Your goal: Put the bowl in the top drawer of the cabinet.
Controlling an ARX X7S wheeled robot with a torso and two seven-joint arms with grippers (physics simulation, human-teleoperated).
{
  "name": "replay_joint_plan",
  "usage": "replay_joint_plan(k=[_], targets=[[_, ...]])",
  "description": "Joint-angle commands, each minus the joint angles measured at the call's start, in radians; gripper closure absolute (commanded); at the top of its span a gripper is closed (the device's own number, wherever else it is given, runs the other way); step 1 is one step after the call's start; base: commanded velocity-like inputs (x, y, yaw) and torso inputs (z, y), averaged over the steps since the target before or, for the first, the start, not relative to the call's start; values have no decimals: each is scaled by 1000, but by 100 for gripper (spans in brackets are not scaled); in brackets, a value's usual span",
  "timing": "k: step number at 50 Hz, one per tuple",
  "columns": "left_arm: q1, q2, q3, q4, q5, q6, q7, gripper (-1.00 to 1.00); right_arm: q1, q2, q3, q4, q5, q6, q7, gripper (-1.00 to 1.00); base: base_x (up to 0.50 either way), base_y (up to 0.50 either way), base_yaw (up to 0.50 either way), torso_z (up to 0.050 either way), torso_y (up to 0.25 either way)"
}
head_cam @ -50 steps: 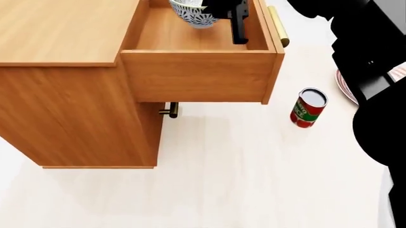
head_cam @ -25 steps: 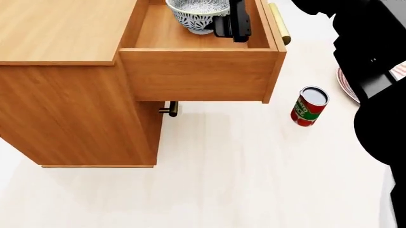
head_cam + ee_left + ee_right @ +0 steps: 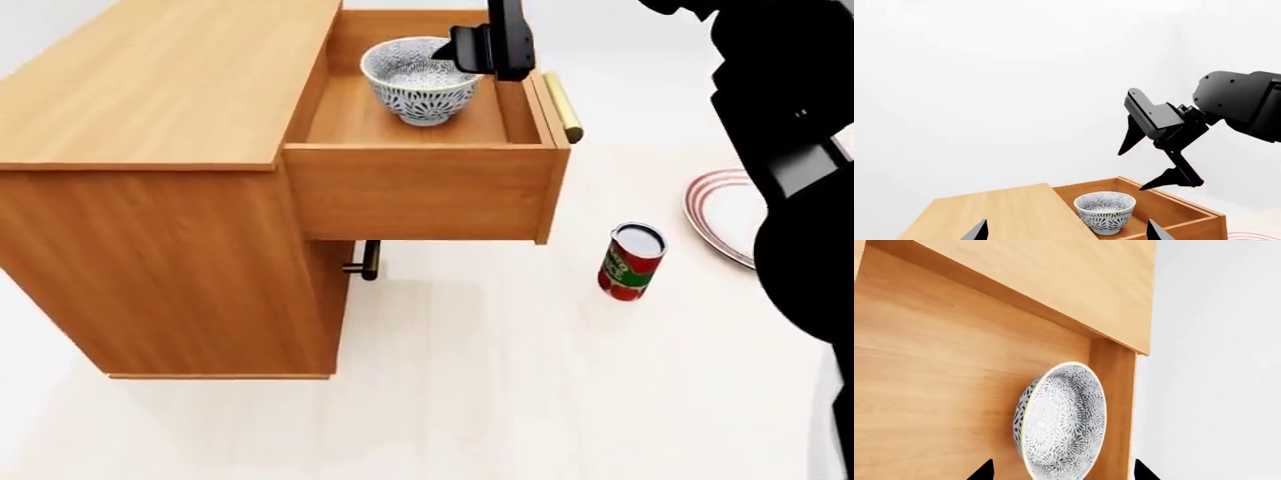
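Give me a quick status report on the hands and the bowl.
Right hand open, above the bowl, clear of it. Left hand open, off to the side. Bowl upright in the open top drawer. Nothing blocking.

White, blue-grey-speckled bowl (image 3: 420, 80); light-brown wooden cabinet (image 3: 160, 170); red-and-green can (image 3: 630, 262); red-rimmed white plate (image 3: 727, 215).
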Motion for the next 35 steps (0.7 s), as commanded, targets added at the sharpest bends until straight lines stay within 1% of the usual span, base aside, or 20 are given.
replay_joint_plan(k=[1,5,12,14,17,20,26,27,28,30,31,35], targets=[[2,4,-6,1,0,1,3,-100,19,0,2,2,8,23,-43,-100,0,0,0,0,164],[1,10,-6,2,6,-4,8,-100,28,0,4,10,7,10,-55,-100,0,0,0,0,163],[0,39,-12,2,24,-27,26,-100,48,0,30,63,-2,-79,-32,-100,0,0,0,0,162],[0,43,-14,1,28,-32,28,-100,60,0,72,74,-16,-76,-22,-100,0,0,0,0,163],[0,43,-12,1,32,-32,29,-100,70,14,166,74,-106,-80,-16,-100,0,0,0,0,163],[2,44,-13,2,32,-32,29,-100,81,27,243,74,-147,-77,-21,-100,0,0,0,0,165],[10,41,-22,2,24,-30,28,-100,101,64,318,72,-174,-87,-10,-100,0,0,0,0,163],[11,41,-24,1,23,-31,28,-100,102,80,320,48,-171,-75,-9,-100,0,0,0,0,164],[12,41,-26,1,22,-31,28,-100,89,133,322,-77,-165,-2,3,-100,0,0,0,0,164],[14,42,-28,2,21,-31,30,-100,55,270,333,-377,-139,200,45,-100,0,0,0,0,164],[14,42,-27,2,21,-32,30,-100,47,310,337,-505,-131,257,60,-100,0,0,0,0,162],[13,44,-24,2,25,-32,32,-100,2,395,350,-715,-113,378,121,-100,0,0,0,0,163]])
